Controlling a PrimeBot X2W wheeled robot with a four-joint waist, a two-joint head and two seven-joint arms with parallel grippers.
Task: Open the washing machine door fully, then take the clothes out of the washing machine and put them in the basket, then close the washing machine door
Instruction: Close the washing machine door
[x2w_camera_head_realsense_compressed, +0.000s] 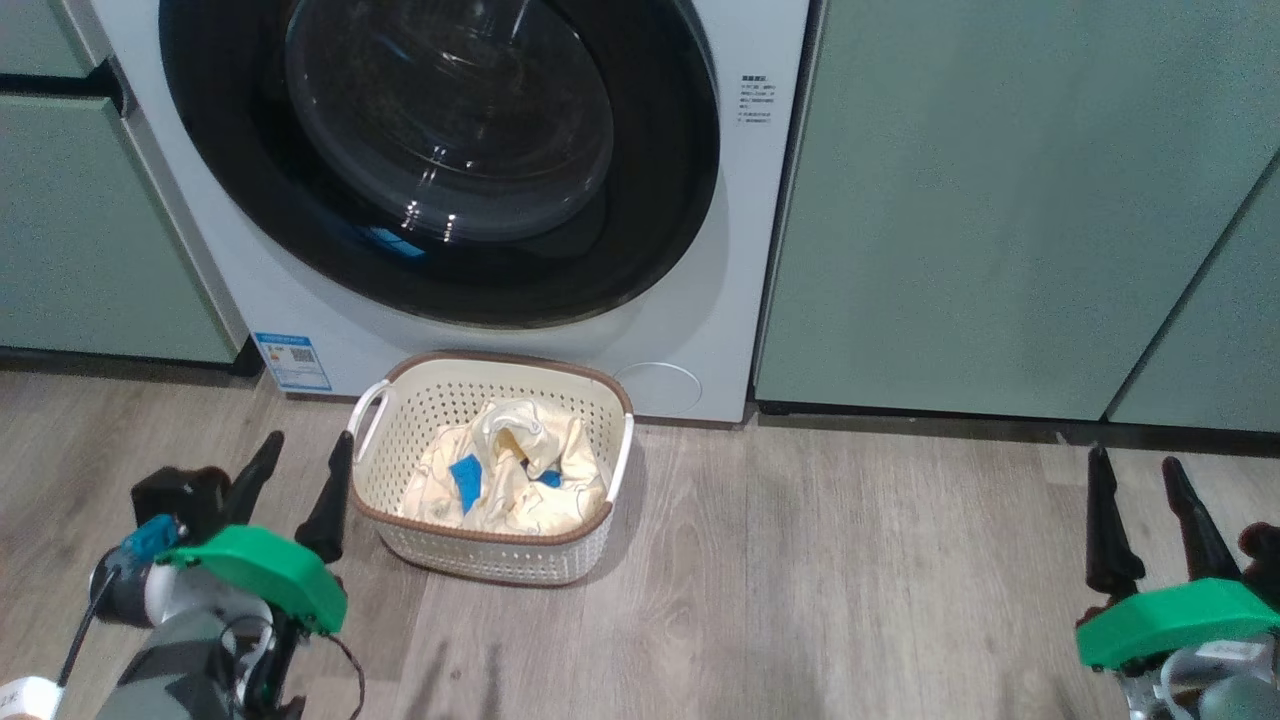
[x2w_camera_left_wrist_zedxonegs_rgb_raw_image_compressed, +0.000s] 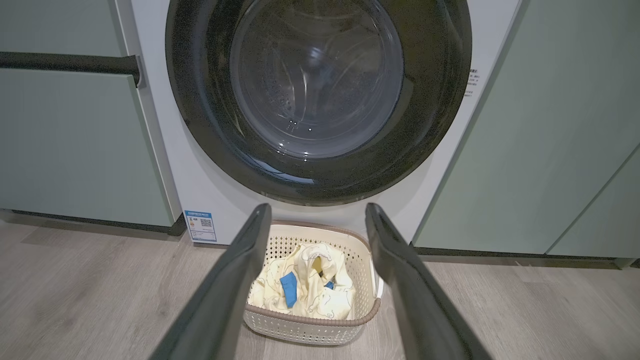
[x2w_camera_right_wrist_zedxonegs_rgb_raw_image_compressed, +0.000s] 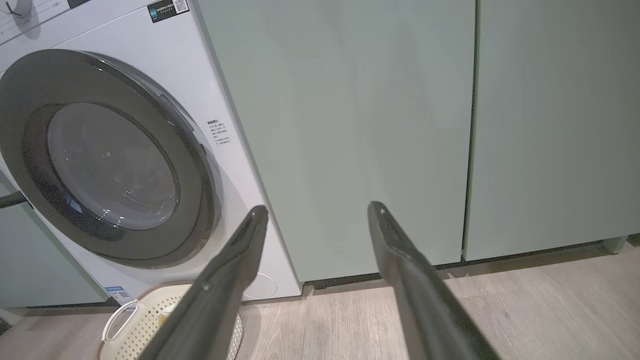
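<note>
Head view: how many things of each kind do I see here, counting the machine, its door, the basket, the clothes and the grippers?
Washing machine: 1
Door: 1
Basket: 1
Clothes pile: 1
Grippers: 2, left gripper and right gripper
Total: 6

You are looking at the basket (x2w_camera_head_realsense_compressed: 497, 562) sitting on the floor (x2w_camera_head_realsense_compressed: 850, 580), just before the washing machine (x2w_camera_head_realsense_compressed: 740, 250) and below the washing machine door (x2w_camera_head_realsense_compressed: 440, 150). The clothes (x2w_camera_head_realsense_compressed: 520, 470) are lying in the basket. Cabinet fronts (x2w_camera_head_realsense_compressed: 1000, 200) are standing at both sides of the machine. Your left gripper (x2w_camera_head_realsense_compressed: 308, 440) is hanging just beside the basket's left side, and your right gripper (x2w_camera_head_realsense_compressed: 1134, 460) is hanging well apart at the right.
</note>
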